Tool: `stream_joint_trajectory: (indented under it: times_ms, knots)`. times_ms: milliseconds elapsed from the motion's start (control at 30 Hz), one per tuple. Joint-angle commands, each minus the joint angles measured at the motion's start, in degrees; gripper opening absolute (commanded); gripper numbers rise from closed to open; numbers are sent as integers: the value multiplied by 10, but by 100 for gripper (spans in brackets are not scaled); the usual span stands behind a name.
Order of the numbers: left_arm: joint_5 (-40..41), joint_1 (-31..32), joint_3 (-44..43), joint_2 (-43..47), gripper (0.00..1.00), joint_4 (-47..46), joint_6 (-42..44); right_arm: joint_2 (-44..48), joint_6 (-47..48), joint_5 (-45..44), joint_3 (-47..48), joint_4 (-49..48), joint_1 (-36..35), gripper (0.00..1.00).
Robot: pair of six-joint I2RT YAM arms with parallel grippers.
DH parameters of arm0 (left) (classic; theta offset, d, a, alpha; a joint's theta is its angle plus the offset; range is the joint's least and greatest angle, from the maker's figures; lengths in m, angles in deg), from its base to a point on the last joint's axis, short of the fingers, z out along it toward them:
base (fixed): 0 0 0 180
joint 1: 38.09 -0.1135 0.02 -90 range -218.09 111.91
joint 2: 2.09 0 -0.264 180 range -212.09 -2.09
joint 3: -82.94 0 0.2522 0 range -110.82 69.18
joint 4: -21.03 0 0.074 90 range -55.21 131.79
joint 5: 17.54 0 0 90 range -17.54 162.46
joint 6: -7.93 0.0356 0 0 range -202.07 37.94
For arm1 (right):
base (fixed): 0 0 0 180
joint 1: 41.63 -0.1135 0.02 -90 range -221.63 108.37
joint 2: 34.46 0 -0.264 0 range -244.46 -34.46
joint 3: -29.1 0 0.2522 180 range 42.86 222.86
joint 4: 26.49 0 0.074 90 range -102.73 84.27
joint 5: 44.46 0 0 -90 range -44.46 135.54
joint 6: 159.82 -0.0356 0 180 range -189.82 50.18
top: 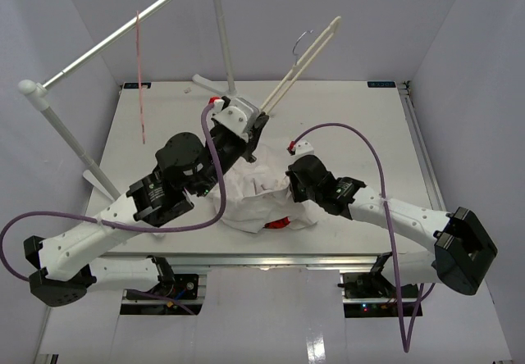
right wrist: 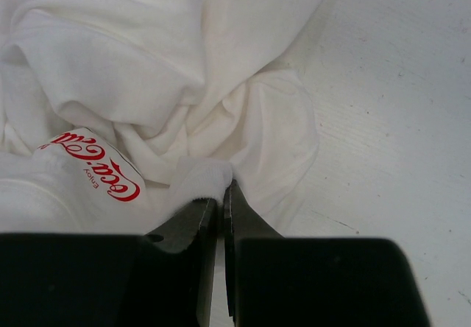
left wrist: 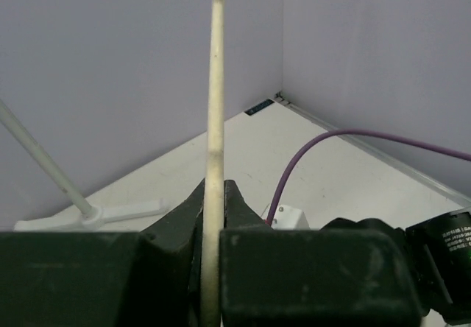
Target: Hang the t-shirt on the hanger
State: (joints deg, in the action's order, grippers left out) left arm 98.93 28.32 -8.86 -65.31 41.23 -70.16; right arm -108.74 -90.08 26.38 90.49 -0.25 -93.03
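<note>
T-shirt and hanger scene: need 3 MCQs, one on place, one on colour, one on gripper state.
1. Where is the t-shirt?
A) crumpled on the table, toward its near edge
B) hanging off the table's far edge
C) folded flat in a far corner

2. What colour is the logo on it?
A) blue
B) green
C) red

3. What is the left gripper doing?
A) open over the table
B) shut on the hanger
C) shut on the t-shirt

Answers:
1 A: the top view shows it bunched in a heap on the table's near half.
2 C: the right wrist view shows red script on the white cloth.
3 B: the left wrist view shows the jaws clamped on the beige bar, which rises between them.
</note>
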Motion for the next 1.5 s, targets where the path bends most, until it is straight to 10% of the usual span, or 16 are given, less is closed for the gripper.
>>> stream_joint_trajectory:
  times_ms: [0, 500, 700, 1467]
  knots:
    - [-177, -76, 91, 5, 0, 37, -89, 17, -22, 12, -21, -27, 44, 8]
    - [-139, -85, 170, 132, 0, 284, -190, 83, -32, 94, -50, -27, 189, 8]
    - [-261, -84, 191, 183, 0, 310, -172, 83, -30, 89, -29, -11, 192, 8]
    - [-251, -84, 234, 142, 0, 298, -160, 123, 8, 150, 27, 36, 184, 8]
